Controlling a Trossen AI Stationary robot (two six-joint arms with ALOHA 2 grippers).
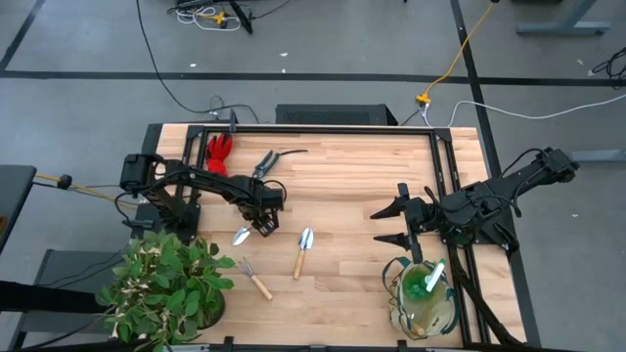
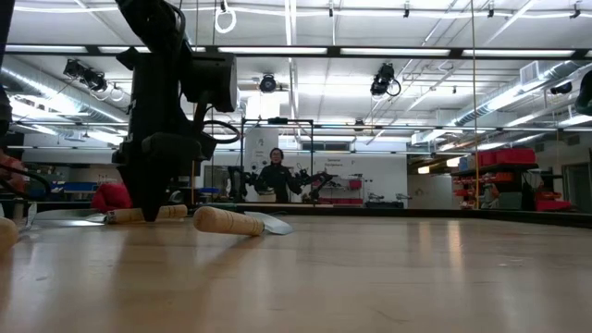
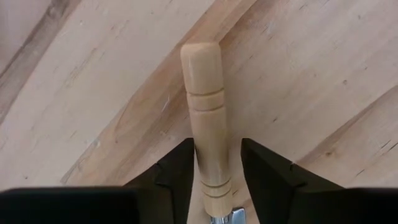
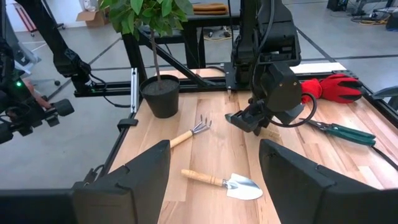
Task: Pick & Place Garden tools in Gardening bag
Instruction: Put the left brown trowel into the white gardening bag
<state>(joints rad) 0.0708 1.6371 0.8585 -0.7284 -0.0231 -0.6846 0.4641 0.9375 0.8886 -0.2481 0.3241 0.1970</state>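
The left end effector point(image 1: 262, 221) is straddling the wooden handle of a trowel point(image 3: 207, 134) lying on the table point(image 1: 362, 186), fingers point(image 3: 176, 177) just beside it, not yet clamped. The right end effector point(image 1: 391, 224) is hovering open beside the gardening bag point(image 1: 423, 296), well apart from the trowel

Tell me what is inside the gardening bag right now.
Looking down into the gardening bag, a green-and-white item shows. Anything beneath it is covered and cannot be made out.
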